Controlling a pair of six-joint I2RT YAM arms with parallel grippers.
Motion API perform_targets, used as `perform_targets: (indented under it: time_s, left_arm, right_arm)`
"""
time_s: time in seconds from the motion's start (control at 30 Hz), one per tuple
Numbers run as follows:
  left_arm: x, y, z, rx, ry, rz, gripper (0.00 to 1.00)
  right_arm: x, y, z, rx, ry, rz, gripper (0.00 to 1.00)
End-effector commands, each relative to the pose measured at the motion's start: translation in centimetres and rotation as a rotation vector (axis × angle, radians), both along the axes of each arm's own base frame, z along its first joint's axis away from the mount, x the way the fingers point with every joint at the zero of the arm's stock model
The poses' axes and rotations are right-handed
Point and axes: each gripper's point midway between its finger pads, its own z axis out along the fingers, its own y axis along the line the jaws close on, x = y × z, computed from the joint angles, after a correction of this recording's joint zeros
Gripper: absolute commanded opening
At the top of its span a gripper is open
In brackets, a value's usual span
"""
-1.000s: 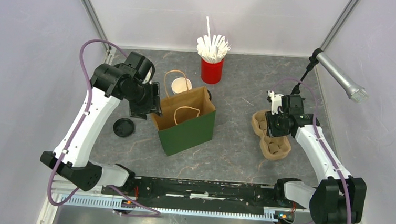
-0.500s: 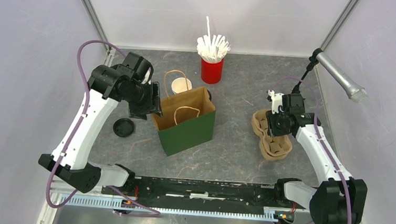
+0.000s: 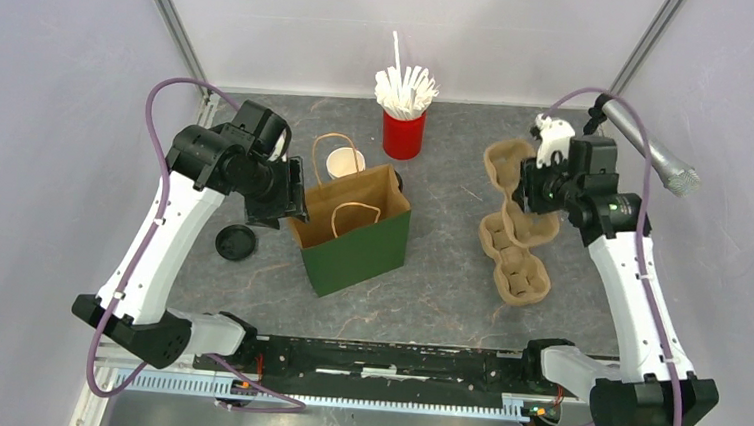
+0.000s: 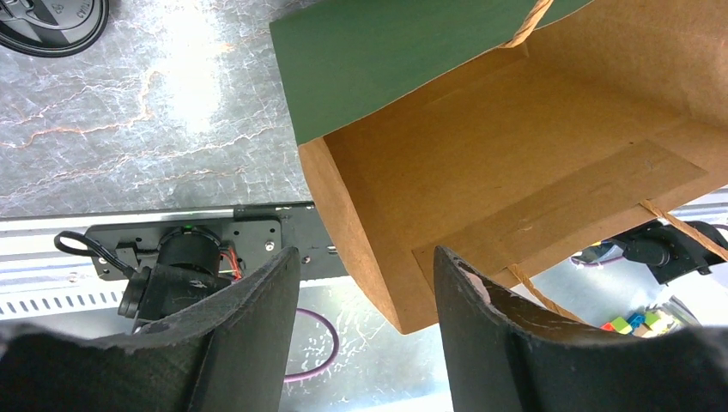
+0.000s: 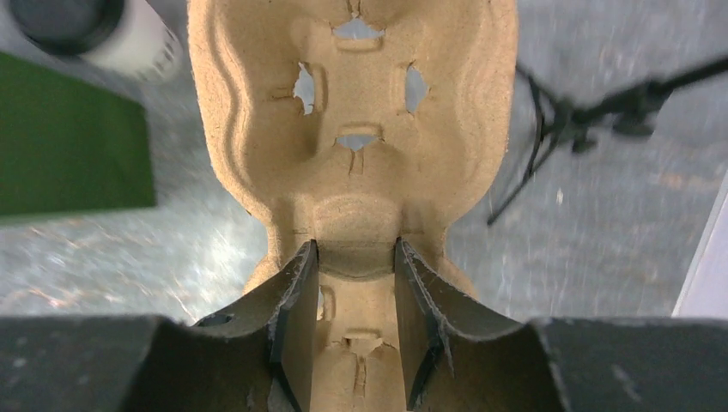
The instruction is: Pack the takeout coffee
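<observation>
The takeout coffee [image 5: 129,39], a cream cup with a black lid, stands just behind the bag's far right corner; from above only a sliver of its lid [image 3: 396,180] shows. The green and brown paper bag [image 3: 352,229] stands open mid-table. My left gripper [image 4: 365,257] is open at the bag's left rim [image 4: 343,215], whose corner sits between the fingers untouched. My right gripper [image 5: 356,249] is shut on the middle ridge of a cardboard cup carrier [image 5: 352,112], held above the table at the right [image 3: 509,167].
A second cup carrier [image 3: 520,265] lies on the table below the held one. A lidless white cup [image 3: 346,161] stands behind the bag, a loose black lid [image 3: 236,241] to its left. A red cup of white sticks [image 3: 403,130] stands at the back, a microphone [image 3: 648,147] far right.
My right gripper has lifted the top carrier off the other one and carried it up and towards the back. The left arm has barely moved.
</observation>
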Motion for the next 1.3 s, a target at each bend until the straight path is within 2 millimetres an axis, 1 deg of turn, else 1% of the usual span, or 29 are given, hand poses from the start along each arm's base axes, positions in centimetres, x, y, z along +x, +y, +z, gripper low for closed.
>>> perform_targets:
  time_s: [0.0, 0.1, 0.17, 0.27, 0.33, 0.43, 0.5, 0.53, 0.6, 0.63, 0.7, 0.73, 0.83, 0.93, 0.97, 1.07, 1.2, 1.27]
  left_arm:
    - [0.2, -0.5, 0.9, -0.051, -0.028, 0.039, 0.64]
    - [0.1, -0.5, 0.9, -0.058, -0.030, 0.049, 0.63]
    - [0.1, -0.4, 0.9, -0.055, -0.030, 0.053, 0.63]
    - [0.0, -0.1, 0.8, -0.050, -0.031, 0.086, 0.62]
    - [-0.1, 0.1, 1.0, -0.067, -0.043, 0.117, 0.61]
    - [-0.1, -0.3, 1.5, -0.147, -0.045, 0.154, 0.60]
    - [0.0, -0.9, 1.9, -0.221, -0.041, 0.171, 0.60]
    - [0.2, -1.2, 2.0, -0.254, -0.036, 0.178, 0.60]
    - [0.1, -1.6, 1.6, -0.296, -0.013, 0.197, 0.59]
    - [0.1, -1.7, 1.5, -0.302, -0.013, 0.205, 0.58]
    - [0.2, -1.7, 1.1, -0.307, -0.020, 0.207, 0.57]
    - [0.2, -1.6, 1.0, -0.301, -0.024, 0.207, 0.56]
    - [0.2, -1.2, 0.8, -0.276, -0.034, 0.204, 0.54]
    - [0.6, -1.1, 0.9, -0.270, -0.064, 0.185, 0.52]
    - [0.8, -0.9, 1.1, -0.261, -0.079, 0.184, 0.49]
    - [1.1, -0.2, 1.2, -0.226, -0.103, 0.196, 0.44]
    - [1.2, 0.1, 0.6, -0.200, -0.100, 0.194, 0.38]
    - [1.2, 0.1, 0.4, -0.194, -0.094, 0.184, 0.37]
  right_arm:
    - [2.5, 3.9, 8.8, 0.166, -0.262, 0.120, 0.33]
    - [3.3, 7.0, 12.6, 0.208, -0.392, 0.232, 0.31]
    - [3.3, 9.8, 14.8, 0.232, -0.458, 0.326, 0.31]
    - [2.2, 14.6, 18.7, 0.257, -0.577, 0.495, 0.32]
    - [1.4, 17.2, 20.2, 0.293, -0.652, 0.590, 0.32]
    - [0.9, 19.4, 21.9, 0.342, -0.759, 0.664, 0.32]
    - [0.8, 20.6, 21.9, 0.367, -0.794, 0.708, 0.32]
    - [0.4, 21.3, 22.0, 0.385, -0.811, 0.744, 0.32]
    - [-0.6, 22.9, 21.4, 0.423, -0.807, 0.826, 0.32]
    - [-1.1, 23.8, 21.2, 0.441, -0.815, 0.869, 0.32]
    - [-1.9, 25.2, 20.2, 0.454, -0.798, 0.933, 0.32]
    - [-2.2, 25.8, 19.6, 0.453, -0.787, 0.956, 0.32]
    - [-3.2, 27.3, 18.7, 0.454, -0.780, 1.021, 0.32]
    - [-4.0, 28.6, 18.3, 0.466, -0.796, 1.060, 0.32]
    - [-4.2, 29.0, 18.2, 0.470, -0.798, 1.070, 0.32]
    - [-4.6, 30.0, 17.1, 0.463, -0.782, 1.096, 0.32]
    - [-4.6, 30.6, 15.3, 0.421, -0.768, 1.121, 0.32]
    - [-4.4, 30.7, 15.0, 0.404, -0.780, 1.130, 0.32]
